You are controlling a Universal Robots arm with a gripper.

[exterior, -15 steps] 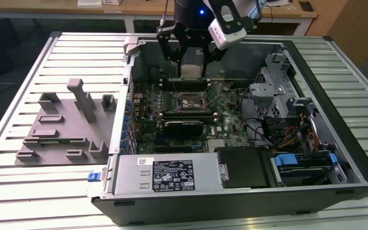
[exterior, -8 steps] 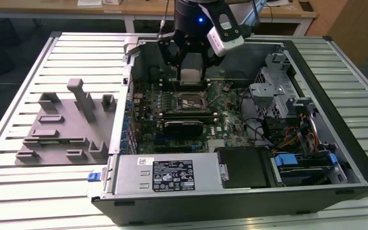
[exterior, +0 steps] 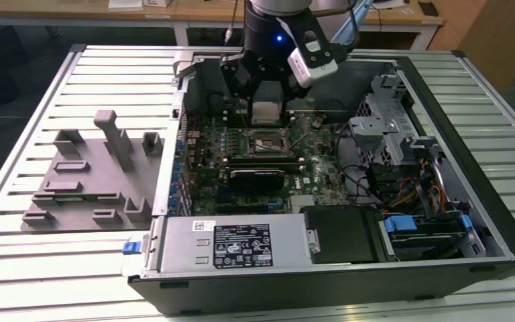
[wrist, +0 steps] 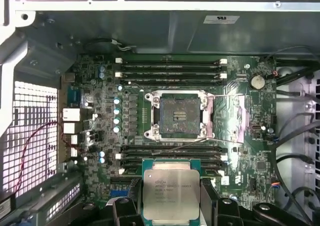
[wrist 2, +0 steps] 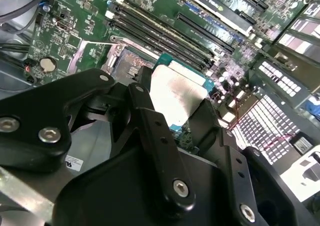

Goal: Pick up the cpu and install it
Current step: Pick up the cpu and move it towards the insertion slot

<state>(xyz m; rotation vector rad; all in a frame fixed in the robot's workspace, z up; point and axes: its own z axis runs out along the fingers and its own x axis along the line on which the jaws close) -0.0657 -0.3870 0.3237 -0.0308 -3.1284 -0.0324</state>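
My gripper (exterior: 267, 111) is shut on the cpu (wrist: 166, 192), a small square chip with a silver top, held flat between the black fingers (wrist: 123, 209). In the exterior view the cpu (exterior: 267, 111) hangs inside the open computer case, a little above the motherboard and just behind the socket (exterior: 267, 142). In the first wrist view the open socket (wrist: 179, 115) with its metal frame lies on the green board, apart from the cpu. The second wrist view has the cpu (wrist 2: 176, 92) between the gripper's black links, with the socket (wrist 2: 131, 62) beyond it.
The open computer case (exterior: 472, 221) lies on a slatted white table (exterior: 25, 268). Memory slots (wrist: 170, 68) flank the socket. Cables and drive bays (exterior: 401, 168) fill the case at the exterior view's right. A grey fixture block (exterior: 92, 174) sits at the exterior view's left.
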